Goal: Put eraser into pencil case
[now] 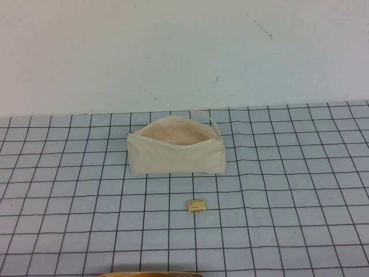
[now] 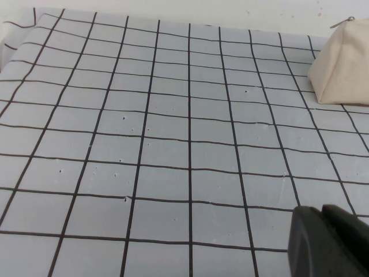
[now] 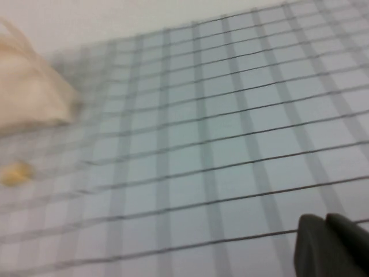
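Note:
The cream-white pencil case (image 1: 173, 157) stands mid-table with its zip open, showing pale pink lining. The tiny tan eraser (image 1: 197, 205) lies on the mat a little in front of it, apart from it. Neither arm shows in the high view. The left gripper (image 2: 326, 231) shows in the left wrist view, its dark fingers together and empty above the mat, with the case's end (image 2: 346, 63) far off. The right gripper (image 3: 328, 236) is also shut and empty. The right wrist view is blurred and shows the case (image 3: 29, 92) and the eraser (image 3: 16, 173) far away.
A grey mat with a black grid (image 1: 288, 190) covers the table, with a white wall (image 1: 184, 52) behind. An orange-brown curved edge (image 1: 153, 274) shows at the near edge of the high view.

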Available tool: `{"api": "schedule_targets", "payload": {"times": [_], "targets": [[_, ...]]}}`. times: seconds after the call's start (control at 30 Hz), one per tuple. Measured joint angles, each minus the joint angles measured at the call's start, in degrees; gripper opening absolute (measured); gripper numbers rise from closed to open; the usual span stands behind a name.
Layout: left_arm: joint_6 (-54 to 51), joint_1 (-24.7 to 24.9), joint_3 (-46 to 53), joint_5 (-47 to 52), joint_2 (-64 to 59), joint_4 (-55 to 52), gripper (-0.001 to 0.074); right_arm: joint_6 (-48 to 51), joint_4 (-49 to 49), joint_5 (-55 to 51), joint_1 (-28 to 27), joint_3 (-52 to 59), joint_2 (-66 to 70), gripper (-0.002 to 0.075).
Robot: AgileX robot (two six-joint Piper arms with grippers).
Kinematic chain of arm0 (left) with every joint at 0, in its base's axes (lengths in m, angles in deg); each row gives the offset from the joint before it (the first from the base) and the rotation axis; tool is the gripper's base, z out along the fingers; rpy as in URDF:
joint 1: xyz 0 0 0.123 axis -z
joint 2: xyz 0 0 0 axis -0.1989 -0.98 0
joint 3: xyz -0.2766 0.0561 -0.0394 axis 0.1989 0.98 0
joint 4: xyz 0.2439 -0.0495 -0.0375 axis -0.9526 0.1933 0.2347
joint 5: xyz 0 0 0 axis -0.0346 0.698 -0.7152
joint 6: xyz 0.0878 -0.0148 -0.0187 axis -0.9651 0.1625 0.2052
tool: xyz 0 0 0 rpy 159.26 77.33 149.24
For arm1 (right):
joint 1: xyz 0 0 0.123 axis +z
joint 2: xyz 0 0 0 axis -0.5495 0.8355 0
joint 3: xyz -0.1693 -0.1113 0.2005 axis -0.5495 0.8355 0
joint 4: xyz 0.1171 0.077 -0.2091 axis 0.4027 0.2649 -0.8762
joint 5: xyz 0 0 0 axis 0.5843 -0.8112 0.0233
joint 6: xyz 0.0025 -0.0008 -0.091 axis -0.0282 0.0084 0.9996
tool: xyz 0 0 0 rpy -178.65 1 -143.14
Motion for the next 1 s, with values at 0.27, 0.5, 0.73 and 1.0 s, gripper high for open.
{"api": "schedule_targets", "payload": {"times": [0.27, 0.5, 0.73, 1.0], "targets": [[0.0, 0.0, 0.0, 0.0, 0.0, 0.0, -0.0001, -2.6, 30.0, 0.4, 0.0, 0.0, 0.0, -0.0001], [0.0, 0.0, 0.0, 0.0, 0.0, 0.0, -0.0001, -0.5, 32.5, 0.1, 0.0, 0.0, 0.0, -0.0001], [0.0, 0.0, 0.0, 0.0, 0.0, 0.0, -0.0001, 11.9, 32.4, 2.1, 0.0, -4.6, 0.0, -0.0001], [0.0, 0.0, 0.0, 0.0, 0.0, 0.0, -0.0001, 40.5, 27.8, -13.4, 0.0, -30.6, 17.5, -0.0001]]}}
